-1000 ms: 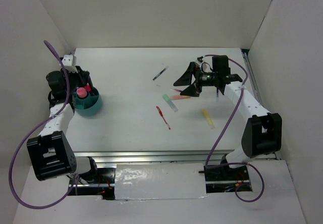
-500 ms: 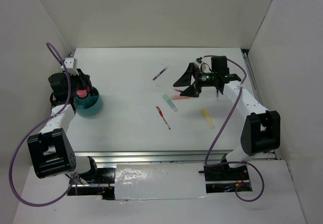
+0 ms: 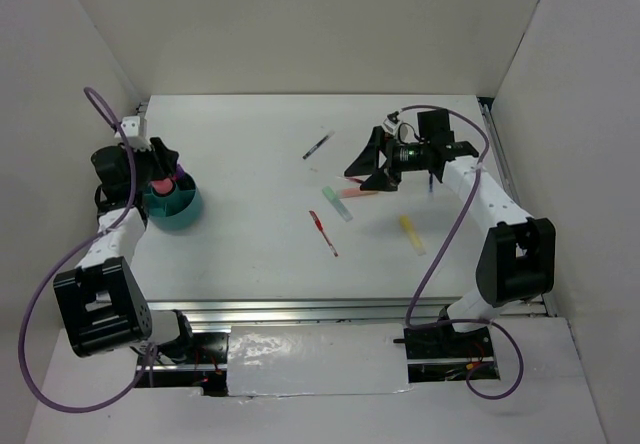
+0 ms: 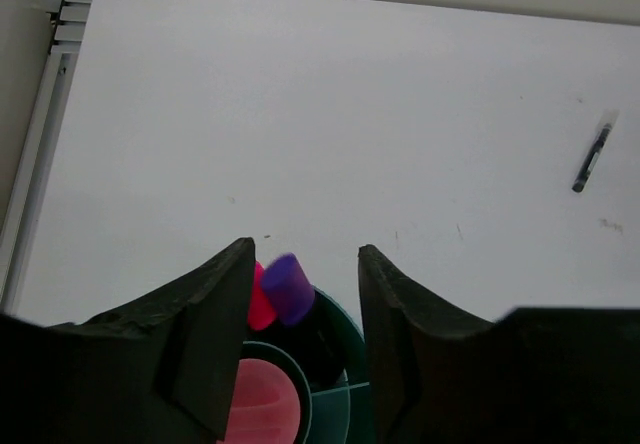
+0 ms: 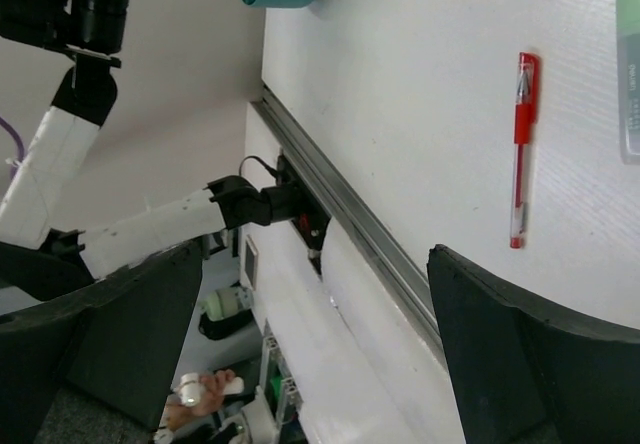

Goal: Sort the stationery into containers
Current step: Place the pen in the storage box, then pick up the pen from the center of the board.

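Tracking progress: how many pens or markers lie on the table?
7: dark pen rear, green marker, orange marker and a second red pen by right gripper, red pen centre, yellow marker right, blue pen under right arm. More may hide.

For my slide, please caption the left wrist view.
Left hand open over the teal cup, purple-capped marker and pink markers standing inside.

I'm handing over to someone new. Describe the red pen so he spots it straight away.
Look at the middle of the white table, well right of the teal cup. Just on the near side of the pastel green highlighter lies the red pen, slanted. It is thin and red, unlike the stubby green highlighter beside it and the dark pen farther back.
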